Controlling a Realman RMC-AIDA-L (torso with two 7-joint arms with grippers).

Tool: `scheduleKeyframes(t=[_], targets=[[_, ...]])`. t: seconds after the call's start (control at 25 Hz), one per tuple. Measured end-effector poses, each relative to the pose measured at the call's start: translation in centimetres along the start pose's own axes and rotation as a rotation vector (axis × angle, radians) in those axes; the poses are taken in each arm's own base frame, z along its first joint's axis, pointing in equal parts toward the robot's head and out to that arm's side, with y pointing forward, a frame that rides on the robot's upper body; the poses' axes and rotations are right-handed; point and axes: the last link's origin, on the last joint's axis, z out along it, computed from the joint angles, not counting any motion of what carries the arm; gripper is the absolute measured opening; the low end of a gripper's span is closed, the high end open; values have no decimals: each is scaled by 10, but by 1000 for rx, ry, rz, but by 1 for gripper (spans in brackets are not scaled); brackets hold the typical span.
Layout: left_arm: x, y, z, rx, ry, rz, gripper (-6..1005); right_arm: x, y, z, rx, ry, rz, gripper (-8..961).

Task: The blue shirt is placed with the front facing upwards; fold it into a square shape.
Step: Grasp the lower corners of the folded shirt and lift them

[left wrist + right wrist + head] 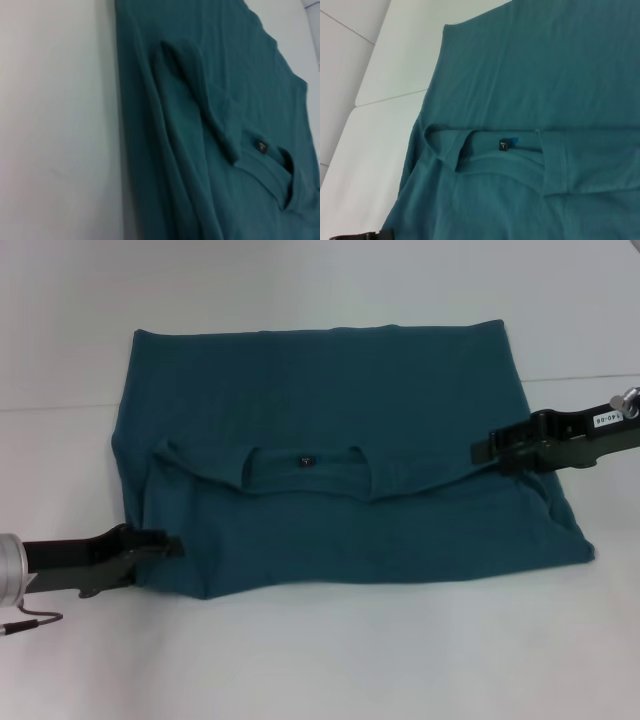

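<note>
Soft, even overhead light — faint shadows, slight haze, left wrist view blurred throughout

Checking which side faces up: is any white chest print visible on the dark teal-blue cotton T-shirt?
No, the dark teal-blue cotton T-shirt shows only plain fabric, collar and small dark tag.

The head view looks down from high up in front and takes in the whole blue shirt (340, 490) on the white table (320, 660). Both wrist views sit much closer, one from each side. All three share the collar with its small dark tag (306, 461).
</note>
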Motion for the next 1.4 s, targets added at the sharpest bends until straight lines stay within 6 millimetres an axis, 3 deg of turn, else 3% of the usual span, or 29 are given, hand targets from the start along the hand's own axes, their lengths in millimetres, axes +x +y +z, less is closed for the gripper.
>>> scheduleKeyframes(t=[0.44,0.68,0.92,1.12,1.4], targets=[[1,6,-11,-74,-9,54,282,2,0,0,-6,6,-8,592],[0,9,-15,-108,-26,73,56,9,-5,-6,-9,23,-31,591],[2,10,-20,-143,-9,76,39,21,-13,-23,-38,44,-48,589],[3,6,-21,-128,7,65,39,31,-34,-43,38,18,-35,587],[3,4,-19,-117,20,57,39,44,-58,-47,162,46,-63,585]])
